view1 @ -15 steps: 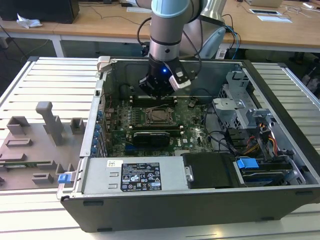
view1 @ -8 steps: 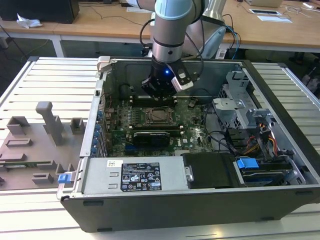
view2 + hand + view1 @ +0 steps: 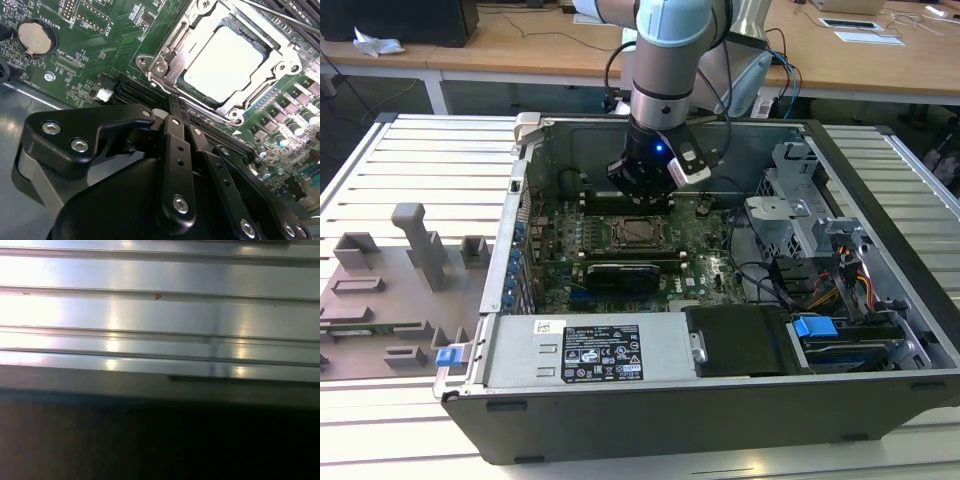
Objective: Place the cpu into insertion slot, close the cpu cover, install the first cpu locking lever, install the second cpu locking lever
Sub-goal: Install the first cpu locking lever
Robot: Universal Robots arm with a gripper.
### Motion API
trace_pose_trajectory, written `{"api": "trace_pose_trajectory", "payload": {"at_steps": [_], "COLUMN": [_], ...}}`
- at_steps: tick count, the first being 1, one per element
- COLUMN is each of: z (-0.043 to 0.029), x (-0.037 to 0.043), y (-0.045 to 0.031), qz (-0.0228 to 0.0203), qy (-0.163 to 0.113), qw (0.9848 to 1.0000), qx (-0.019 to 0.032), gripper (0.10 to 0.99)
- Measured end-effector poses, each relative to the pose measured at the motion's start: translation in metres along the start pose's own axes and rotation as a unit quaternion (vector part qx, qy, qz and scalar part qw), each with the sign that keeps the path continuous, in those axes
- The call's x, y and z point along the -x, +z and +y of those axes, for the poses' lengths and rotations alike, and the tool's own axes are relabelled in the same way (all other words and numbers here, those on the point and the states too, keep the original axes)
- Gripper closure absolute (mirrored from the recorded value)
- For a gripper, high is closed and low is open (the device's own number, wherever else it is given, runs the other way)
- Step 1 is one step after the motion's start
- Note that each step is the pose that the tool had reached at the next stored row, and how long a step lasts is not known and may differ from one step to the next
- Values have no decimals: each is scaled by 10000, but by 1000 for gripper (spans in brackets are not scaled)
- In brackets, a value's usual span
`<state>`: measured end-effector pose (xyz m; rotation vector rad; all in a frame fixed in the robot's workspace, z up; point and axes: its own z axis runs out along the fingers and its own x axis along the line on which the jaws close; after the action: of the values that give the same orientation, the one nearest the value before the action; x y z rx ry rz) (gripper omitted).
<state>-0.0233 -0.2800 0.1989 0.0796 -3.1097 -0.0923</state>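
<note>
The cpu (image 3: 222, 62), a pale silvery square, lies seated in the insertion slot (image 3: 638, 232) on the green motherboard (image 3: 705, 268) inside the open computer case. The silver cpu cover (image 3: 167, 59) lies flat around it, framing its top. My gripper (image 3: 181, 111) is shut, its black fingers pressed together with nothing visible between them, the tips just beside the socket's edge. In the exterior view the gripper (image 3: 642, 195) hangs low over the board, just behind the socket. A thin metal rod (image 3: 280, 15) runs past the socket's far side.
A black box (image 3: 735, 340) and a labelled metal cover (image 3: 590, 352) fill the case's front. A drive cage with cables (image 3: 820, 250) stands at the exterior view's right. Grey fixtures (image 3: 410, 250) sit on the ribbed table (image 3: 150, 315). A coin battery (image 3: 34, 39) is nearby.
</note>
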Motion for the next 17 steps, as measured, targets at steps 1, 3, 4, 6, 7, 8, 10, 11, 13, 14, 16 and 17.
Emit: {"api": "trace_pose_trajectory", "payload": {"at_steps": [1,3,4,6,7,8,10,11,13,14,16,17], "z": [-2,2,7,15,16,15,17,20,24,27,30,31], "x": [-2,-1,1,5,5,3,2,0,-2,-3,-4,-5], "y": [-3,-9,-12,-28,-42,-58,-90,-144,-211,-260,-315,-338], "qz": [1,1,-2,-11,-10,-7,-6,-6,-7,-7,-7,-7], "qy": [-4,-11,-15,-22,-23,-24,-24,-24,-24,-24,-24,-25], "qw": [10000,10000,10000,10000,10000,10000,10000,10000,10000,10000,10000,10000], "qx": [0,-1,5,21,17,12,11,11,11,11,11,11], "gripper": [980,980,980,980,980,980,980,980,980,980,980,980]}}
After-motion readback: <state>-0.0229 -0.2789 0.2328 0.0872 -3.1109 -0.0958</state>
